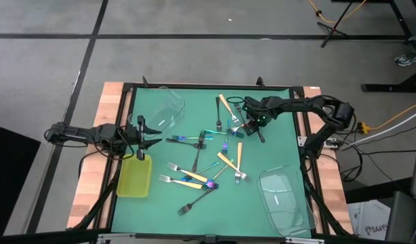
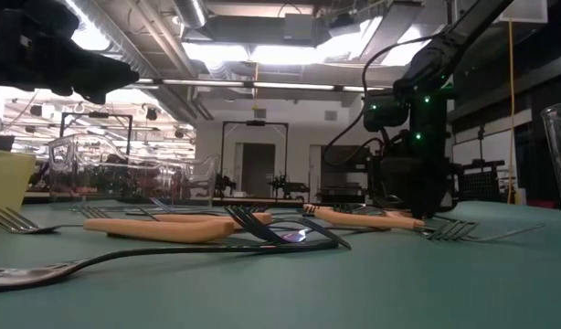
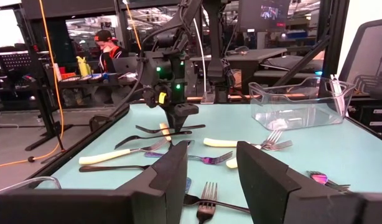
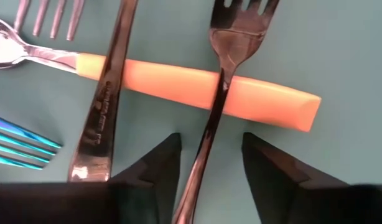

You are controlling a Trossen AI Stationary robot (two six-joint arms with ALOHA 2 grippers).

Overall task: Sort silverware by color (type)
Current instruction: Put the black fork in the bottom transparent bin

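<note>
Between the right gripper's [image 4: 206,165] spread fingers, a dark fork [image 4: 217,93] runs lengthwise, its handle in the gap, not clamped; it lies across an orange-handled fork [image 4: 178,81]. Just beside it, another dark fork [image 4: 107,93] also crosses the orange handle, with iridescent blue tines [image 4: 17,149] near. Farther out, the rest of the forks [image 1: 201,169] lie scattered mid-mat on the green table [image 1: 262,224]. Left gripper [image 1: 152,133] hovers open at the left edge above the yellow-green tray [image 1: 133,179], holding nothing. Clear tubs [image 1: 286,196] sit at opposite corners.
</note>
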